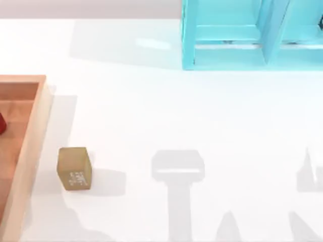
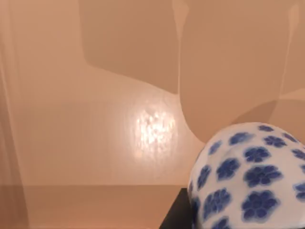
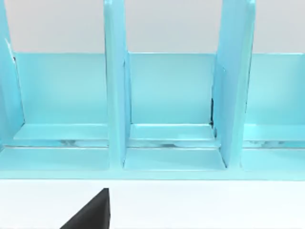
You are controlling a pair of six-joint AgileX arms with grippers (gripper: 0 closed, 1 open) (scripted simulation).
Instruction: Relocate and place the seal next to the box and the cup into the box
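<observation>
The white, blue-flowered porcelain cup (image 2: 248, 176) is seen over the orange-brown wooden box (image 1: 31, 132) at lower left; jaw state cannot be told. The tan rectangular seal (image 1: 74, 168) already sits beside it. Release is called for next.

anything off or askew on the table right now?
Nothing looks damaged or spilled. The seal sits upright on the table beside the box, turned slightly out of square with its wall. The cup shows close in the left wrist view over the box's wooden floor. The turquoise shelf stands intact.
</observation>
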